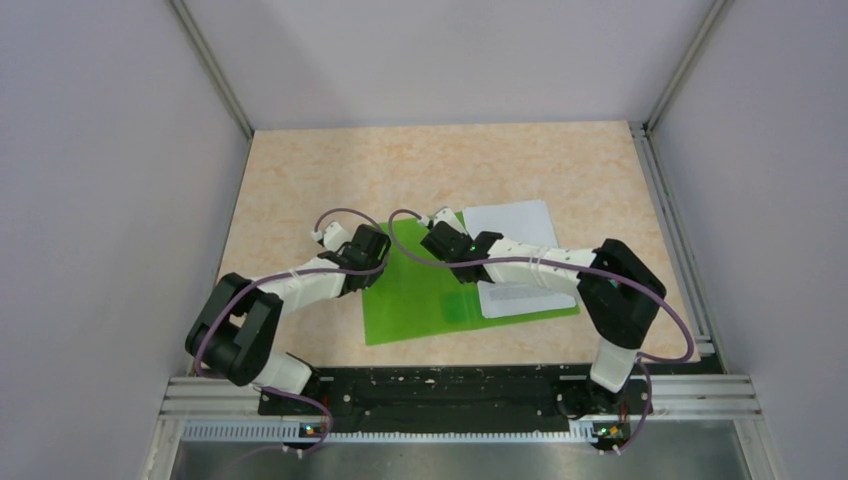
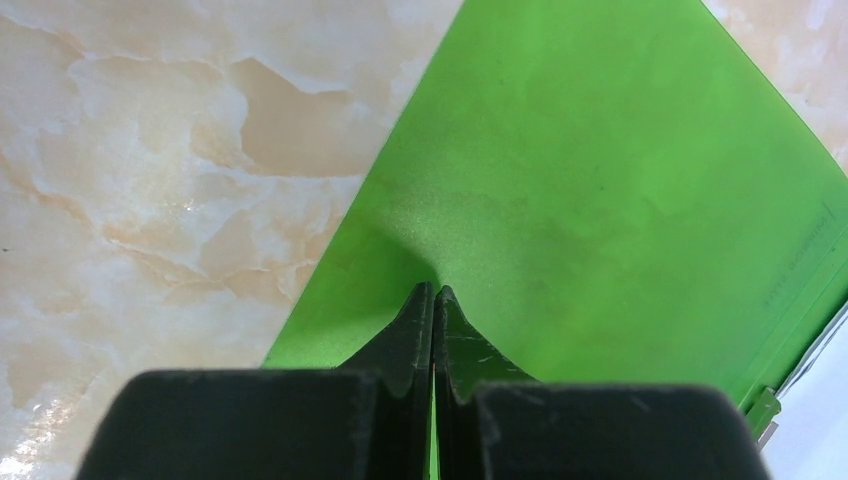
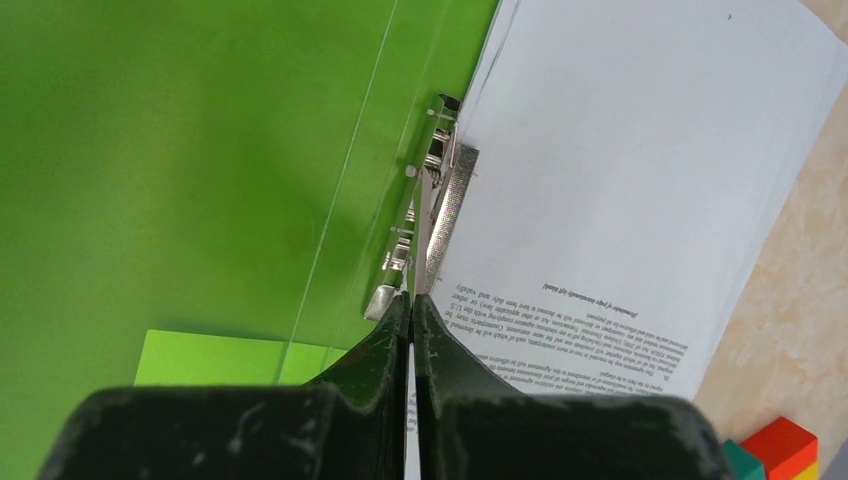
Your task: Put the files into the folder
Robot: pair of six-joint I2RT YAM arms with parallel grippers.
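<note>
Files abut the folder clip — left gripper is shut over folder's cover, right gripper jaws together.

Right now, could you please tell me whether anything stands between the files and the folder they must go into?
Yes: a metal clip lies along the files at their edge, between the sheets and the green folder, with the right gripper shut at its near end. Nothing else visible intervenes.

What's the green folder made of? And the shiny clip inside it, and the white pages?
Folder: looks like thin plastic, smooth and maybe slightly see-through; light glints softly on it.
Clip: probably metal, silvery and shiny, with small rivets.
Pages: paper, matte white, with tiny black print.
</note>
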